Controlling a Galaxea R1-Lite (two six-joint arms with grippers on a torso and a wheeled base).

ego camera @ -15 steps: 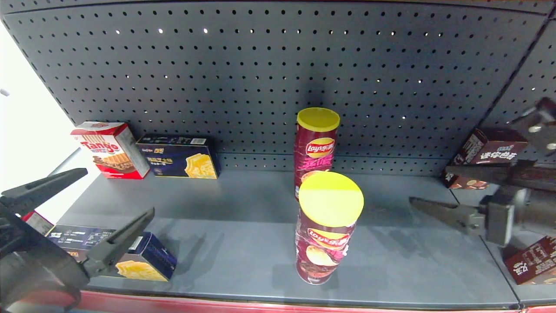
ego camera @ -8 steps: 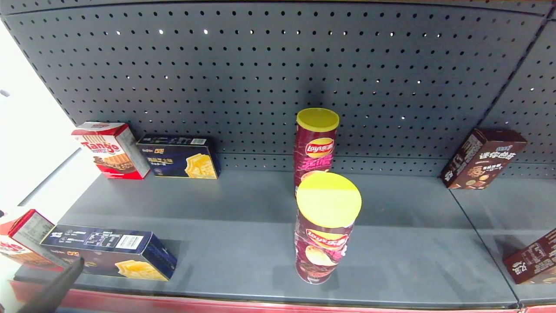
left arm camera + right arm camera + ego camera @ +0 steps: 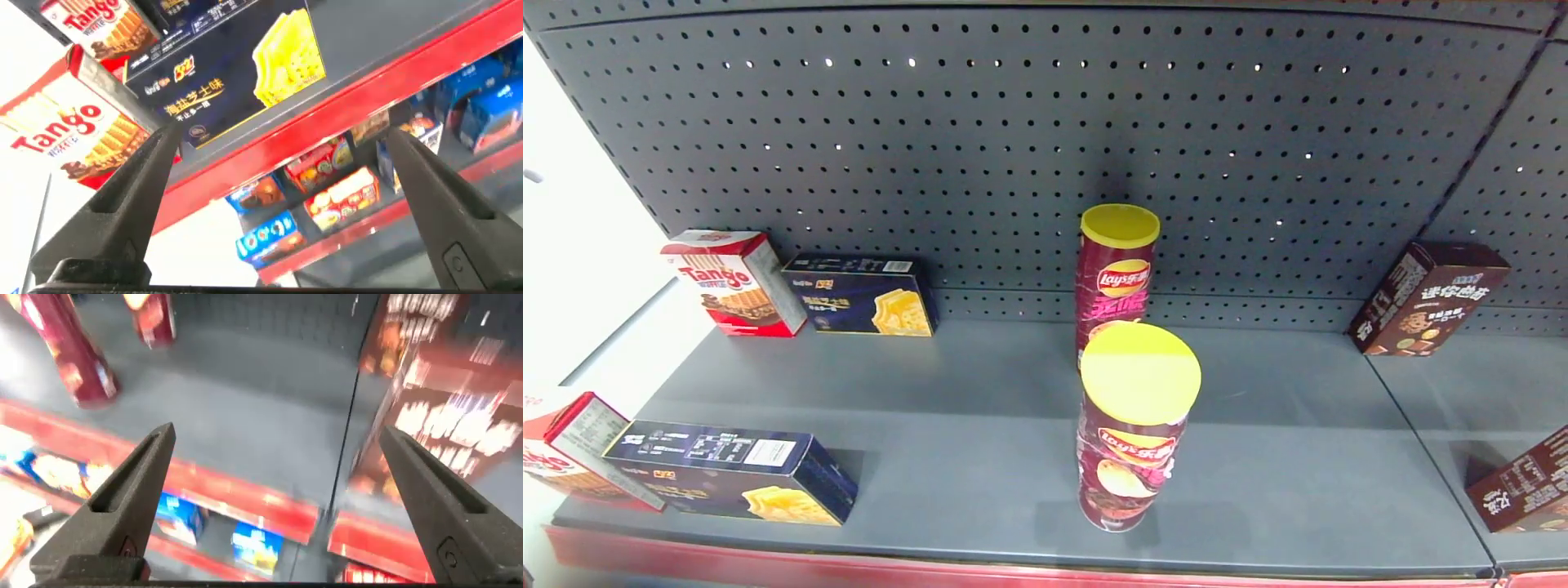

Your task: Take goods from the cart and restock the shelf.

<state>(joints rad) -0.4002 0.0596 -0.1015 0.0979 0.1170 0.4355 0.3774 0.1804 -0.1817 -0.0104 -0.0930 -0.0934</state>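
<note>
From the head view, the shelf (image 3: 980, 457) is partly stocked. A front can (image 3: 1135, 433) stands upright near the edge, with a back can (image 3: 1117, 269) just behind it against the pegboard (image 3: 1013, 147). At the back left a red box (image 3: 731, 282) stands beside a blue box (image 3: 862, 296). At the front left corner a second blue box (image 3: 727, 469) lies flat, touching a tilted red one (image 3: 568, 449). Brown boxes (image 3: 1429, 298) sit on the right-hand section.

In the left wrist view, the left gripper (image 3: 284, 137) is spread wide and holds nothing. It hangs out in front of the shelf's red lip (image 3: 327, 122), and the front blue box is just past its fingers. Packets on a lower shelf (image 3: 335, 192) show beyond.

In the right wrist view, the right gripper (image 3: 278, 431) is also agape and empty, out before the shelf front. Both cans stand off to one side.

I'd guess a trip to the cart for fresh goods comes next. The front can worries me most, since it is tall and close to the edge, so a laden arm swinging in low could topple it onto the floor. The left corner is crowded too, and a careless brush there might push the tilted red box off the end.
</note>
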